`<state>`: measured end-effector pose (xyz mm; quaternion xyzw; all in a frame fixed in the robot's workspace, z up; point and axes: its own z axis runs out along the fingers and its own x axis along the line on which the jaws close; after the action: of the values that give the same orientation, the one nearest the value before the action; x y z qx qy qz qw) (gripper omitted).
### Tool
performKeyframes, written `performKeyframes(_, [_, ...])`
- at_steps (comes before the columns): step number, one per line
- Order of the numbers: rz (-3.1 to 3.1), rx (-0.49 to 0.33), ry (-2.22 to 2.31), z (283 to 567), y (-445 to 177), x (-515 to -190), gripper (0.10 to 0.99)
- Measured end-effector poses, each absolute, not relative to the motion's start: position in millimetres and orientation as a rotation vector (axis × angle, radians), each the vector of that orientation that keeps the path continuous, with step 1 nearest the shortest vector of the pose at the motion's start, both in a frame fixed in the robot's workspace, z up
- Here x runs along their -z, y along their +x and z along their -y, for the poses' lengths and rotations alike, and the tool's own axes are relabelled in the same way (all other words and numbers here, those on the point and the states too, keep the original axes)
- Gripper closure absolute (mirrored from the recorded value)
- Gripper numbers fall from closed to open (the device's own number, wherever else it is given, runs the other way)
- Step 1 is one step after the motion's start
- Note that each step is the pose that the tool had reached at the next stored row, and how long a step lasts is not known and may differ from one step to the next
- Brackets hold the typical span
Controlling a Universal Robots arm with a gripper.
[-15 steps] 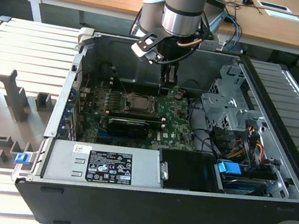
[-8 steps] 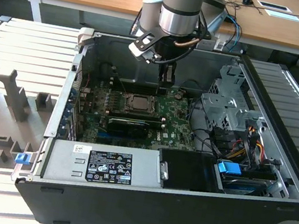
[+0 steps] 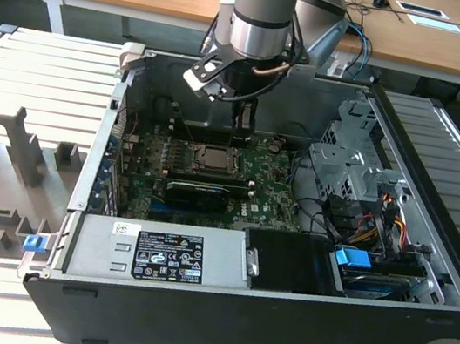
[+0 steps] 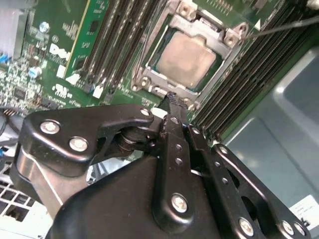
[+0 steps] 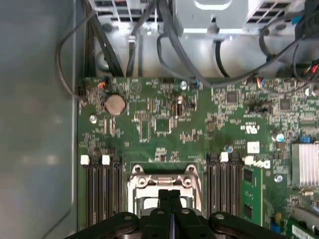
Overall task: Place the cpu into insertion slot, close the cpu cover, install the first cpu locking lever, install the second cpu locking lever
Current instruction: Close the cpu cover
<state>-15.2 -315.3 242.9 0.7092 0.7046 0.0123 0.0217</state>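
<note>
The cpu point(image 4: 187, 59) lies flat in the insertion slot point(image 3: 212, 158), silver top showing. The cpu cover point(image 4: 230, 39), a silver frame, lies down around it, and its near edge point(image 5: 162, 181) shows in the first wrist view. A thin metal locking lever point(image 4: 284, 26) sticks out sideways from one corner of the socket, not tucked in. My gripper point(image 4: 172, 99) hangs just above the socket's edge, black fingers pressed together with nothing between them. The exterior view has the gripper point(image 3: 241, 130) inside the open computer case, just behind the socket.
Long black memory slots point(image 5: 102, 194) flank the socket on both sides. A black card point(image 3: 200, 192) lies in front of it. The power supply point(image 3: 155, 252), drive cage point(image 3: 356, 158) and loose cables point(image 5: 169, 45) crowd the case. Case walls enclose the board.
</note>
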Motion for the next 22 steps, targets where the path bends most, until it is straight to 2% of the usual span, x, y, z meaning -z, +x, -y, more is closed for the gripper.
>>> performKeyframes(22, [-2.276, -0.062, 2.122, 319.5, -57.4, -205.3, 0.980])
